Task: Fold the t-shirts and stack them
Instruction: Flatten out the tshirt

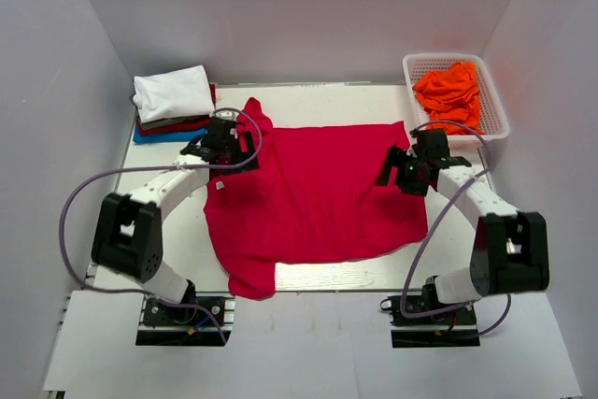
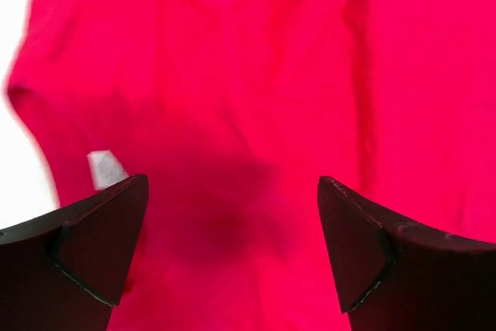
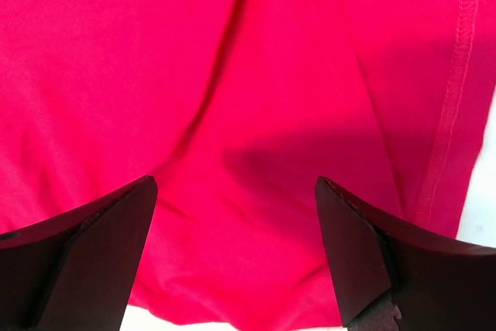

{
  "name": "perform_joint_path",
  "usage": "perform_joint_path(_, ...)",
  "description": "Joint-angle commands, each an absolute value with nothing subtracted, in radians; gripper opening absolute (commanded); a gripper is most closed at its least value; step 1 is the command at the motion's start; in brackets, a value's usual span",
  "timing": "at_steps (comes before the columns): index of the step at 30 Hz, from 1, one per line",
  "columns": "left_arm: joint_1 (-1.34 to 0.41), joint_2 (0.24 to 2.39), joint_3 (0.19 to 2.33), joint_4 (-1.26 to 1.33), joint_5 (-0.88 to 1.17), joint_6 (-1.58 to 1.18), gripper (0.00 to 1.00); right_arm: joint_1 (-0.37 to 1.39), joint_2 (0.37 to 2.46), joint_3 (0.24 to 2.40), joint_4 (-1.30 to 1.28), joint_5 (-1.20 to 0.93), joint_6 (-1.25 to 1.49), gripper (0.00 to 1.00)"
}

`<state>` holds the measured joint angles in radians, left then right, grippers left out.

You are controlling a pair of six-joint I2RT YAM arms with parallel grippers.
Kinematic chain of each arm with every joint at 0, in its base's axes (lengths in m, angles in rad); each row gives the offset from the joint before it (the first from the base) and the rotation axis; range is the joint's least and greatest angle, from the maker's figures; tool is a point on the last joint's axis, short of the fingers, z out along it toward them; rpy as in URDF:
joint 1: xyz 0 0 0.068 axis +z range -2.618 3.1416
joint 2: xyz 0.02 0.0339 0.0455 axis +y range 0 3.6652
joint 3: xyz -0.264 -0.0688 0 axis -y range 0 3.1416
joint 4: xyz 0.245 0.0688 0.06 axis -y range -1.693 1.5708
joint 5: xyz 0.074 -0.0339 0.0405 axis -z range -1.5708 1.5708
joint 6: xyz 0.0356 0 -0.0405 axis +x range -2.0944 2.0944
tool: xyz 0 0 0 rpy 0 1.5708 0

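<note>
A crimson-red t-shirt (image 1: 313, 193) lies spread on the white table, its neck to the left and hem to the right. My left gripper (image 1: 227, 151) is open over the collar side; red cloth (image 2: 232, 114) fills its view, with the white neck label (image 2: 105, 167) by the left finger. My right gripper (image 1: 404, 170) is open over the right edge; its view shows red cloth (image 3: 248, 98) and the stitched hem (image 3: 453, 91). A folded stack sits at the back left: a white shirt (image 1: 171, 92) on top, dark red (image 1: 173, 124) and blue (image 1: 154, 135) beneath. Orange shirts (image 1: 450, 95) lie in a basket.
The white mesh basket (image 1: 495, 105) stands at the back right by the enclosure wall. White walls close in the table on the left, right and back. Purple cables loop from both arms. A sleeve (image 1: 250, 279) hangs toward the table's near edge.
</note>
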<state>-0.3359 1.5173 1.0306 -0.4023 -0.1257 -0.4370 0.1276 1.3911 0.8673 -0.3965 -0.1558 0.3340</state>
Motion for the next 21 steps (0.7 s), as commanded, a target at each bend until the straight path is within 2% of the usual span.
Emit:
perform_joint_path(1,-0.331,1.609,1.092,-0.357,-0.083,-0.463,1.0,0.129,1.484,0.926,-0.336,-0.123,0.364,0.88)
perform_joint_path(7,-0.331,1.803,1.242,-0.342,-0.158,-0.454,1.0,0.13,1.666,1.102,-0.399,0.093,0.315,0.85)
perform_joint_path(8,-0.331,1.83,1.265,-0.353,-0.172,-0.454,1.0,0.13,1.689,1.126,-0.428,0.112,0.304,0.79)
perform_joint_path(12,-0.322,1.904,1.324,-0.367,-0.181,-0.454,1.0,0.13,1.814,1.264,-0.451,0.17,0.253,0.7)
perform_joint_path(14,-0.313,1.917,1.347,-0.357,-0.193,-0.465,1.0,0.133,1.836,1.325,-0.456,0.184,0.235,0.59)
perform_joint_path(21,-0.313,1.965,1.394,-0.348,-0.204,-0.465,1.0,0.146,1.979,1.443,-0.491,0.155,0.186,0.48)
